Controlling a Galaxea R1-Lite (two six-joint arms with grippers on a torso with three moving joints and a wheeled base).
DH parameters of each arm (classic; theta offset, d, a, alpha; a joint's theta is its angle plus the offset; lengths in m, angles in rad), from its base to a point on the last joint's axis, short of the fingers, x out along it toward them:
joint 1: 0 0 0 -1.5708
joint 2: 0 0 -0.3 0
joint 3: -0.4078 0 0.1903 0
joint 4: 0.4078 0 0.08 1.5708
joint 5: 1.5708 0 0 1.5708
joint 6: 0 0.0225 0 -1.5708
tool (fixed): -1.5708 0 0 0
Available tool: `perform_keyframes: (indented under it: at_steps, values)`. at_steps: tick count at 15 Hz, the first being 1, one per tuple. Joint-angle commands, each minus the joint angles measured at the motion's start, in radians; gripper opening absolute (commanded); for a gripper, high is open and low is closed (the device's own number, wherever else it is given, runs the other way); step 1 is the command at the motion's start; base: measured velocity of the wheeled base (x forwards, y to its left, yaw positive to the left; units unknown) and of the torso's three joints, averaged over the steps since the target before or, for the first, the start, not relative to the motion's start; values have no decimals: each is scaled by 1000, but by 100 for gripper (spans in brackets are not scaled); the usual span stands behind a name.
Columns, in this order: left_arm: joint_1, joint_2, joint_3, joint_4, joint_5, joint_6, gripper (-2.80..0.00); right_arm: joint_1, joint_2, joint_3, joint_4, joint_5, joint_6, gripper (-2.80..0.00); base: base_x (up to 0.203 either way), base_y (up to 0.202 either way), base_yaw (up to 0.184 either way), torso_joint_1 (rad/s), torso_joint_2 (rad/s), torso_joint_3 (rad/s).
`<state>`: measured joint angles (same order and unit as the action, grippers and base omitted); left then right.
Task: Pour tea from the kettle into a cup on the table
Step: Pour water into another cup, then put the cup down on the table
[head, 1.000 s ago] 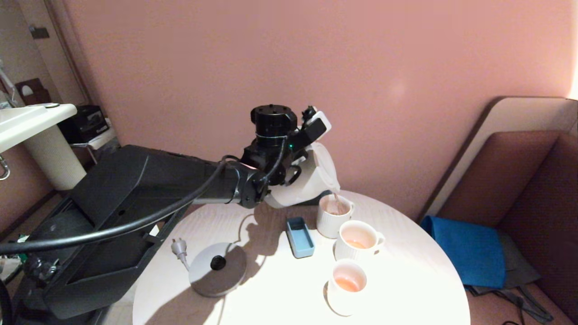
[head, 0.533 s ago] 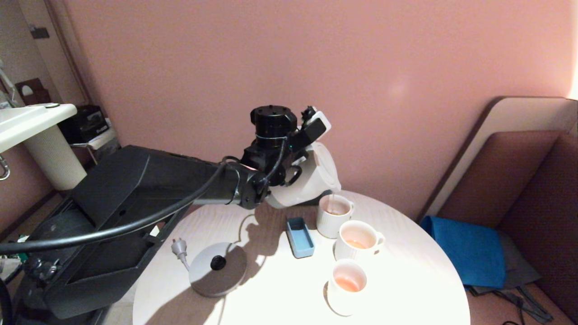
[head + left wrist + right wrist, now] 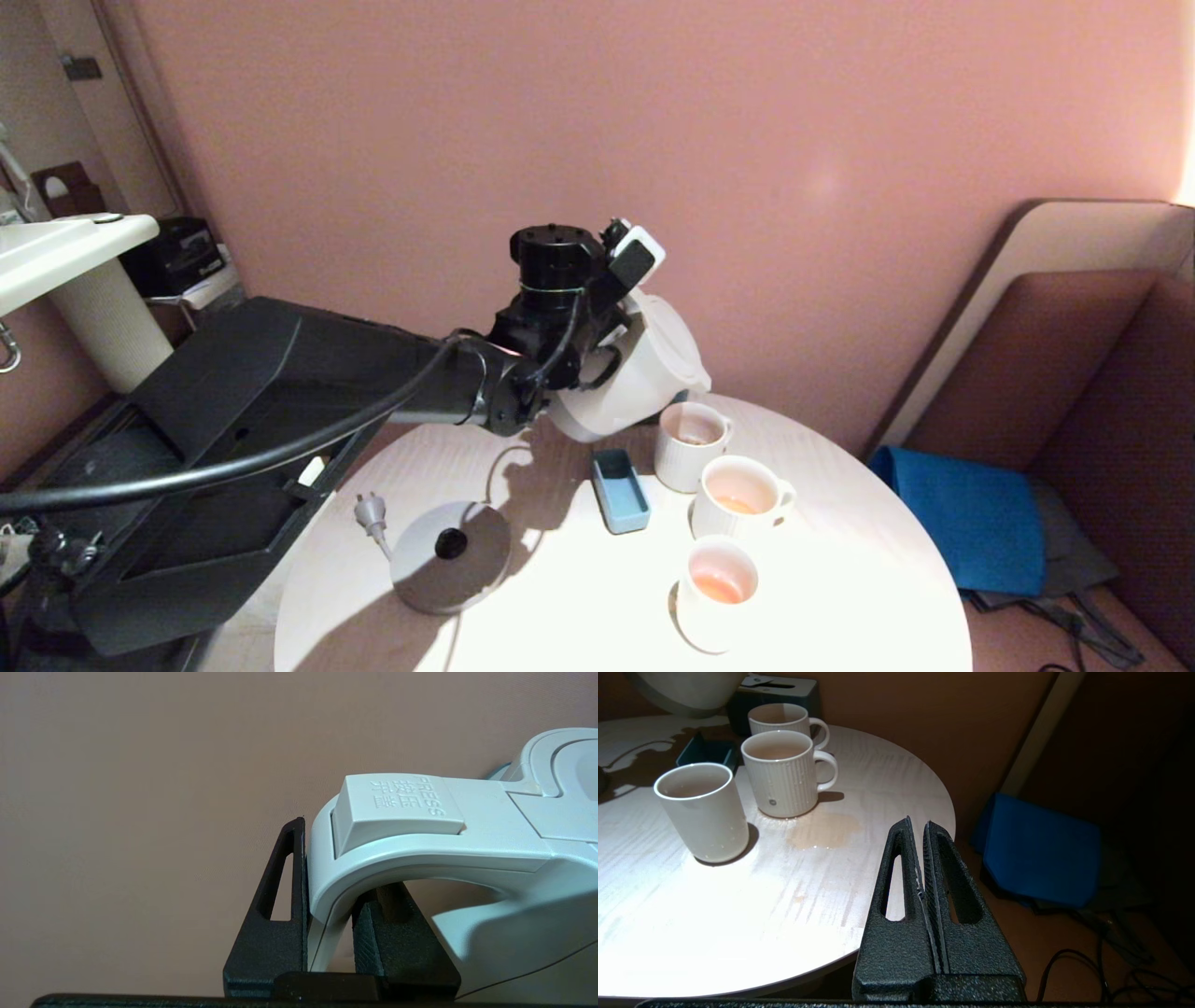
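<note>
Head view: the left gripper (image 3: 611, 359) holds the kettle (image 3: 644, 373) aloft above the table (image 3: 840, 569), tilted less than a second ago; the pour stream has ceased. Three cups stand in a row; the far cup (image 3: 691, 446) lies under the spout. A blue tray (image 3: 621, 490) and grey base (image 3: 451, 555) sit alongside.

Left wrist view: fingers (image 3: 275, 933) clamped on the kettle handle (image 3: 420, 835).

Right wrist view: right gripper (image 3: 922, 858) pressed together, empty, off the table edge; a tea spill (image 3: 824, 830) lies beside the middle cup (image 3: 780, 777).
</note>
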<state>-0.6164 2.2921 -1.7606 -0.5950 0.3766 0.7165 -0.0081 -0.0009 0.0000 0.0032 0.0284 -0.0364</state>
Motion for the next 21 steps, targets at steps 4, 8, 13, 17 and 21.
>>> perform_keyframes:
  at_steps: [4,8,13,17,21]
  values:
    - [16,-34,74,-4,5,-169,-280,0,1,0,0,1,0,-280,0,0,0,0,0,0]
    - [41,-52,91,-3,8,-290,-280,0,1,0,0,1,0,-280,0,0,0,0,0,0]
    - [68,-168,248,-2,6,-363,-280,0,1,0,0,1,0,-280,0,0,0,0,0,0]
    - [106,-324,434,2,2,-460,-280,0,1,0,0,1,0,-280,0,0,0,0,0,0]
    - [122,-561,698,2,0,-541,-280,0,1,0,0,1,0,-280,0,0,0,0,0,0]
